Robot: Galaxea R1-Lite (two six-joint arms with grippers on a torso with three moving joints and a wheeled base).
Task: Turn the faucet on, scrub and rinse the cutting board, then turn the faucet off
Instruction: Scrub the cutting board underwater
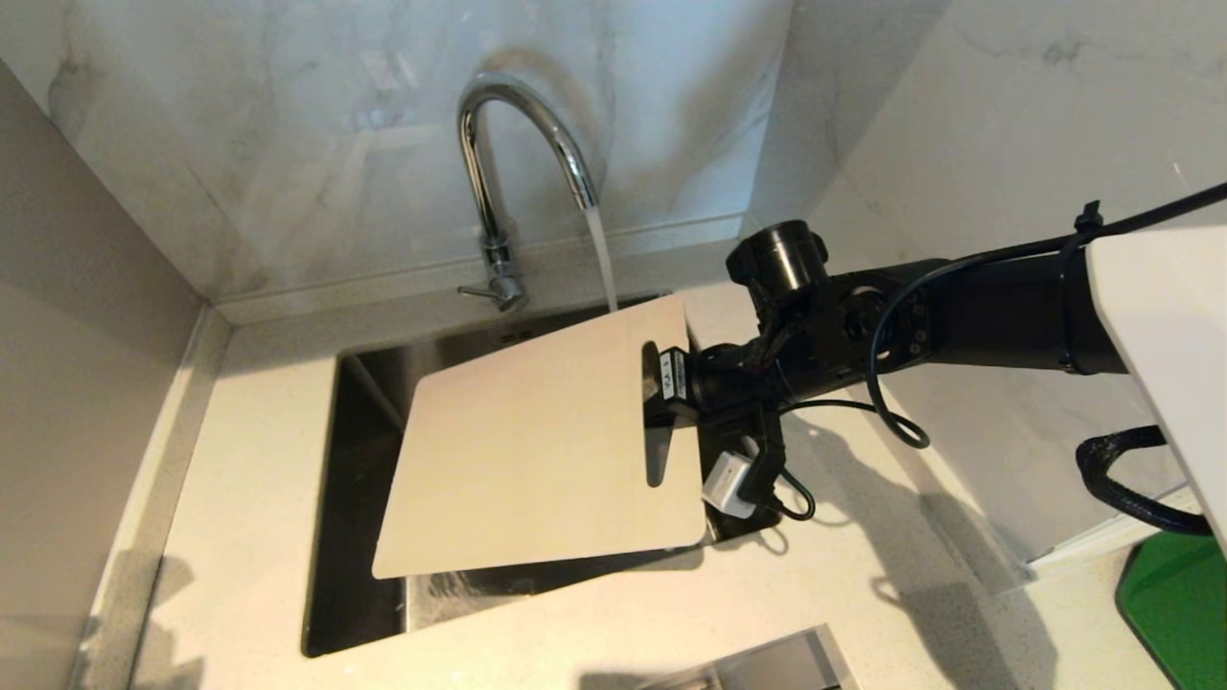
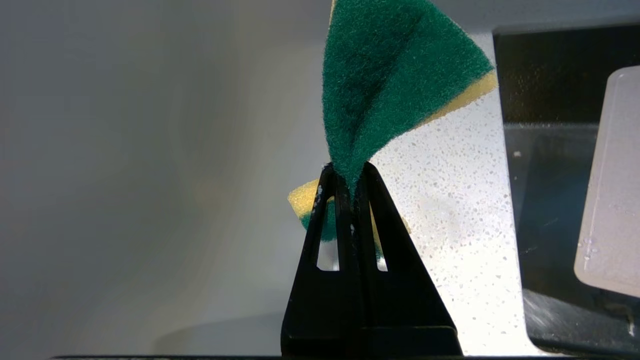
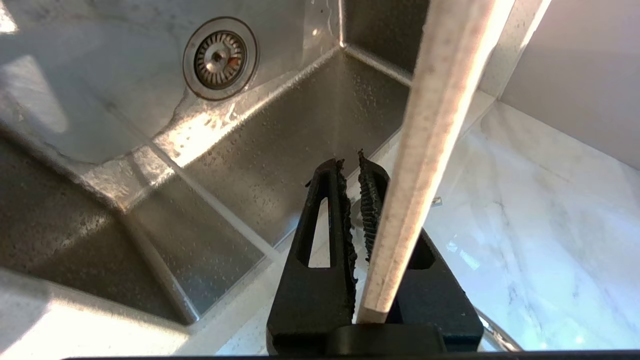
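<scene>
The large, thin cream-beige plastic cutting board is held tilted over the stainless steel sink, its handle-slot end toward the right gripper, whose fingers are clamped narrowly on the board's edge beside the slot. I judge the tilt is deliberate — water can run off into the basin rather than onto the pale speckled bench.

The tall chrome gooseneck faucet is already running; its stream falls just behind the board's far corner, and whether it wets the board I cannot tell.

The left gripper is outside the head view, above the bench near the sink's edge. Its fingers pinch a green-and-yellow scouring sponge tightly, green side outward — ready, it seems, for scrubbing.

The basin holds only water droplets and a round drain strainer.
</scene>
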